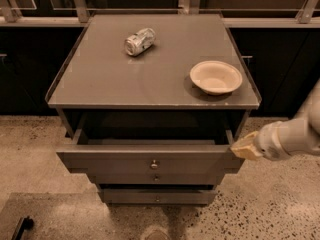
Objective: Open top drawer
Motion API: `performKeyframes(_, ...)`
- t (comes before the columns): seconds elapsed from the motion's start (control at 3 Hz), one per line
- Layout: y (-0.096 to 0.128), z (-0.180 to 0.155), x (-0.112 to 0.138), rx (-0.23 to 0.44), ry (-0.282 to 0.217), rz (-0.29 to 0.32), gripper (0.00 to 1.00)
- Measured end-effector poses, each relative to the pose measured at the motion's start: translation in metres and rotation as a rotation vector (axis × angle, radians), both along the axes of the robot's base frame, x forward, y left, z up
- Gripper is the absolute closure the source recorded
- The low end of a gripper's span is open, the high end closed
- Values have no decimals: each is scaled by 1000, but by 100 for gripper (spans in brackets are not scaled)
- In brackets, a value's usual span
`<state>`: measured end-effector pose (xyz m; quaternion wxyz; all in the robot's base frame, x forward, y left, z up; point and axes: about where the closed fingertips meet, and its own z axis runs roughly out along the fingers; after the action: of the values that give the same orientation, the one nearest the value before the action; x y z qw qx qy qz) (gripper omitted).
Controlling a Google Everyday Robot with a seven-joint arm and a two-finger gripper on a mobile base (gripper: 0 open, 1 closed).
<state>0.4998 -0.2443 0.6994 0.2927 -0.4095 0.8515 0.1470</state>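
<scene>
Your table (pixel 100 84) took up the middle of the view, with speckled floor (pixel 270 204) open in front of it and to both sides, and dark cabinets close behind its back edge. Under the front edge the top drawer (pixel 125 160) stood pulled partway out, its front well forward of the tabletop. The inside was in deep shadow, so you could not make out any contents. Your arm (pixel 295 136) came in from the right and was cut off by the frame there. Two lower drawers (pixel 157 196) sat shut beneath, mostly hidden by the top drawer's front. A pale bowl (pixel 216 77) rested upright near the table's front right corner, just inside the right edge. A crushed can (pixel 139 41) lay on its side toward the back edge, left of centre, well apart from the bowl. The gripper (pixel 244 146) sat against the right end of the drawer front, below the front right corner. You could not tell whether it was apart or together. The small round knob (pixel 154 164) at the drawer's centre stood free, well apart from the gripper.
</scene>
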Motion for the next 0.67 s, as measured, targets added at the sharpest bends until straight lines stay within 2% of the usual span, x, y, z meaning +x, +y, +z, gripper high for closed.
performKeyframes(0.33, -25, 8, -36, 34, 101, 22, 100)
performKeyframes(0.67, -15, 9, -54, 60, 157, 71, 100)
